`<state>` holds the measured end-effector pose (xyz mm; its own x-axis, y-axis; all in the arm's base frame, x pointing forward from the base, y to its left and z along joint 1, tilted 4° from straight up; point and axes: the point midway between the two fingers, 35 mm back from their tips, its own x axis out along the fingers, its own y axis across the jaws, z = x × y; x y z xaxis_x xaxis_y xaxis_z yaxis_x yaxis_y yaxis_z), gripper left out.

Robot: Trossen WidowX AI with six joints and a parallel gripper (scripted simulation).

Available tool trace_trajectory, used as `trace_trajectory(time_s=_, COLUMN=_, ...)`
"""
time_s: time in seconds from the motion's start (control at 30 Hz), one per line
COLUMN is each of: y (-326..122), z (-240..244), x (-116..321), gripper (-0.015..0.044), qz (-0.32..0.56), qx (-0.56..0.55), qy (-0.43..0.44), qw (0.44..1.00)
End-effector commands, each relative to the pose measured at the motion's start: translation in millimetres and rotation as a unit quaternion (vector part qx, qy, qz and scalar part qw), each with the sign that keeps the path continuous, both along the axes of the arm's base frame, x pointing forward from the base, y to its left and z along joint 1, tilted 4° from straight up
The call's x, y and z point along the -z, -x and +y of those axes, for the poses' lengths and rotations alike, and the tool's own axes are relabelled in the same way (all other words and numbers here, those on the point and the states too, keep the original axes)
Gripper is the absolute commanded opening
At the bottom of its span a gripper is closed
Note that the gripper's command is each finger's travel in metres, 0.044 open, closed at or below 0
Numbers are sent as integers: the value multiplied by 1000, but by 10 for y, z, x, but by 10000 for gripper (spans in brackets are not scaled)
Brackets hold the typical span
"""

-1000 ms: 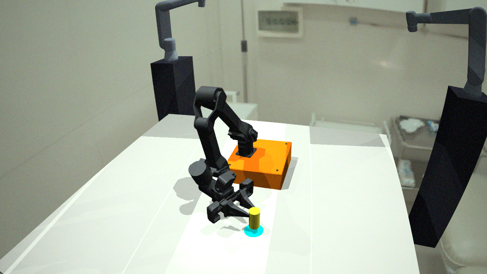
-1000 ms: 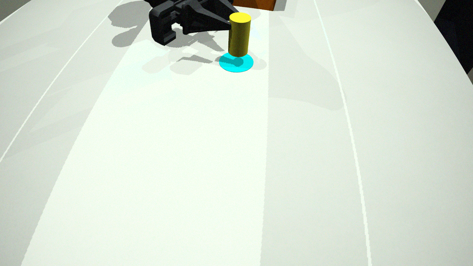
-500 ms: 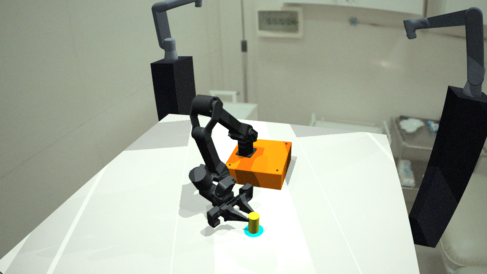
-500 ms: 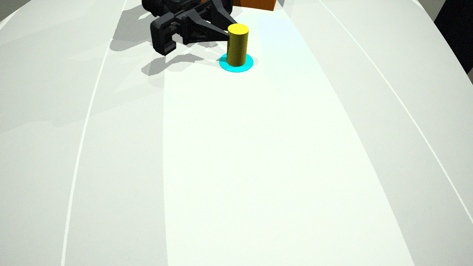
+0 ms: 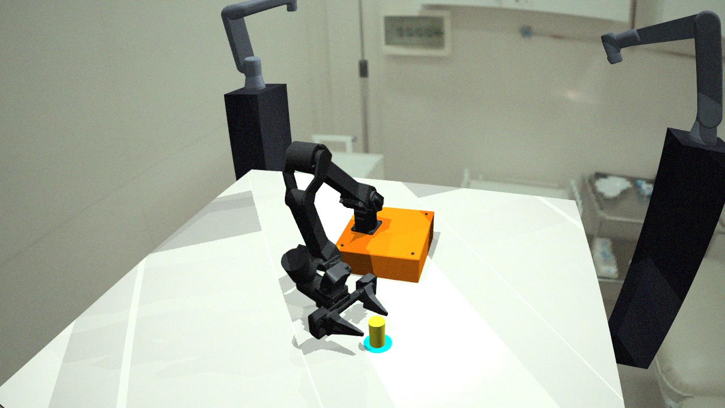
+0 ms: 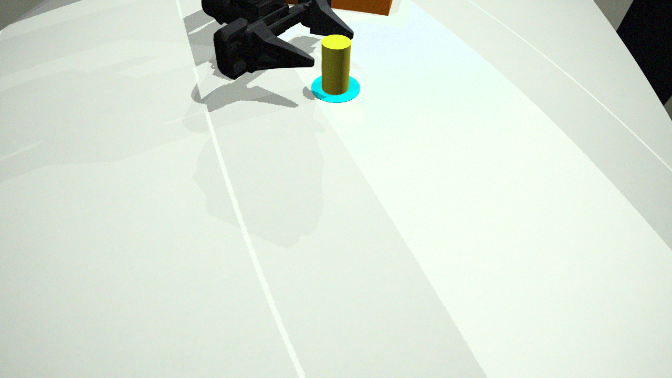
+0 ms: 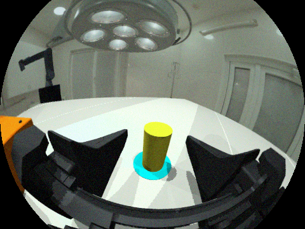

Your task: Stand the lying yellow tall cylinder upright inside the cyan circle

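The yellow tall cylinder (image 5: 376, 331) stands upright on the cyan circle (image 5: 379, 348) on the white table. It also shows in the exterior view (image 6: 336, 64), on the circle (image 6: 335, 95), and in the wrist view (image 7: 156, 146) above the circle (image 7: 152, 165). My gripper (image 5: 374, 320) is open, low over the table, its two fingers spread wide. The fingertips (image 6: 324, 44) sit just behind the cylinder and do not touch it. In the wrist view the gripper (image 7: 156, 142) frames the cylinder with a clear gap on each side.
An orange box (image 5: 388, 242) carries the arm's base behind the gripper. Two dark pillars with grey arms stand at the back left (image 5: 258, 129) and at the right edge (image 5: 669, 243).
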<state>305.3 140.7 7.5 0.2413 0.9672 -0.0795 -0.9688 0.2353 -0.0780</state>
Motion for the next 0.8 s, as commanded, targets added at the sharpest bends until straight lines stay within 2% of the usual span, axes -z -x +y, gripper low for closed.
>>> trace_trajectory(time_s=0.0, y=2, z=1, x=0, gripper=400, qz=-2, qx=-1, qy=0, qw=1000)
trace_trajectory(time_s=0.13, y=-3, z=2, x=-31, gripper=400, qz=-2, qx=-1, qy=0, qw=1000)
trace_trajectory(time_s=0.77, y=55, z=36, x=-871, gripper=400, qz=-3, qx=-3, qy=-1, qw=1000)
